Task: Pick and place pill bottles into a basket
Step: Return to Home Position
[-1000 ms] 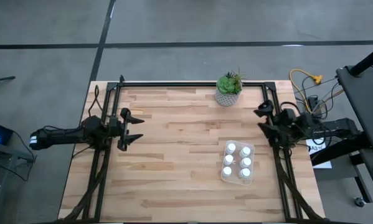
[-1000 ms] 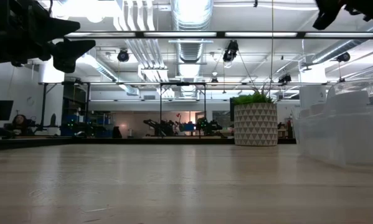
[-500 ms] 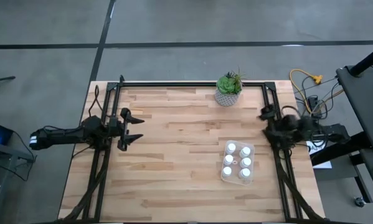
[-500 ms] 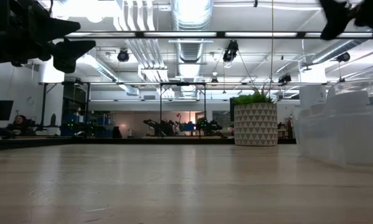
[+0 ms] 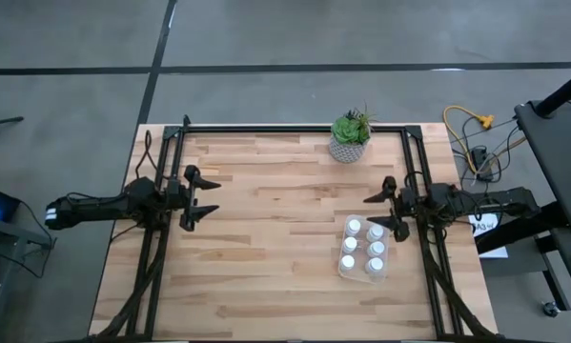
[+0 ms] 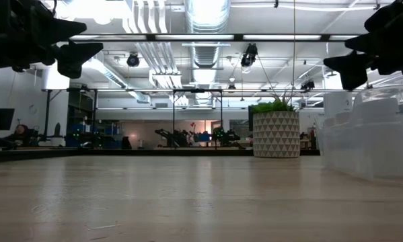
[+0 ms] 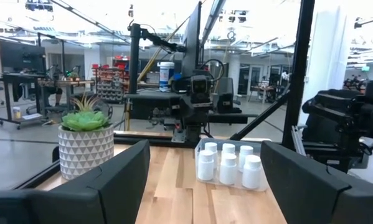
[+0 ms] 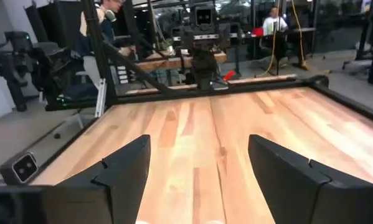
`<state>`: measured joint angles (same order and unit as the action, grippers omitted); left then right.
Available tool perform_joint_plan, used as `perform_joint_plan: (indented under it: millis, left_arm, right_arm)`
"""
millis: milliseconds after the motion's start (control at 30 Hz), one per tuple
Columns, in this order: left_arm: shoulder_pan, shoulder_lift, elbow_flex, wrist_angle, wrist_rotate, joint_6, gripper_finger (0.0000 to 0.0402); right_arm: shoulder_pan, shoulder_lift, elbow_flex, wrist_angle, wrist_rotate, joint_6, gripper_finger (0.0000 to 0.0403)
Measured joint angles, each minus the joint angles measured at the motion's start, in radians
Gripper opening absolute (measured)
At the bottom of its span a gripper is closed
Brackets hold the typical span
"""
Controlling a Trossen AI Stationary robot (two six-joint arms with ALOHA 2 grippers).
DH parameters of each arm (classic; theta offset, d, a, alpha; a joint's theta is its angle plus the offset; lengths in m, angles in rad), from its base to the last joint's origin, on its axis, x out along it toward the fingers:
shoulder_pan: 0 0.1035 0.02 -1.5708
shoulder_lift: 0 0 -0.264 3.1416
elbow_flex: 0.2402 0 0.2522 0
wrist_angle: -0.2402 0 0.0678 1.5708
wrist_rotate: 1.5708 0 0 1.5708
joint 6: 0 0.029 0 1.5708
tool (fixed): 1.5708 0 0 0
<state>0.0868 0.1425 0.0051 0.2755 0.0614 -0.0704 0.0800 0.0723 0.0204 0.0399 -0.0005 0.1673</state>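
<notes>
Several white pill bottles (image 5: 362, 248) stand upright inside the clear basket (image 5: 384, 230) on the table's right half; they also show in the left wrist view (image 7: 228, 164). My right gripper (image 5: 381, 210) is open and empty, level above the table just beyond the basket's far right corner, pointing toward the left edge. My left gripper (image 5: 205, 197) is open and empty at the table's left side, pointing right.
A potted green plant (image 5: 350, 136) in a pale patterned pot stands at the table's far edge, also in the low view (image 6: 276, 131). Black frame rails (image 5: 295, 129) run along the table's far, left and right sides. People show in the room beyond.
My right gripper has swung from the table's right edge in over the table toward its left, coming level next to the basket, its fingers now spread open. The left arm and the bottles have stayed still.
</notes>
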Motion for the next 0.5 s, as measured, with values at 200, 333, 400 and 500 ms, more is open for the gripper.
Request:
perform_joint_plan:
  millis: [200,333,400,500]
  left_arm:
    - [0.0,0.0,0.0,0.002,-0.001,0.0,0.0287]
    - [0.0,0.0,0.0,0.0,-0.001,0.0,0.0287]
    - [0.0,0.001,0.0,-0.002,-0.001,0.0,0.0287]
    - [0.0,0.001,0.0,-0.001,-0.001,0.0,0.0287]
  right_arm:
    - [0.0,-0.014,0.0,0.035,0.0,-0.068,0.0265]
    - [0.0,-0.036,0.0,0.057,0.0,-0.096,0.0267]
    - [0.0,-0.05,0.0,0.052,-0.001,-0.096,0.0266]
    - [0.001,-0.058,-0.001,0.013,-0.008,-0.1,0.0262]
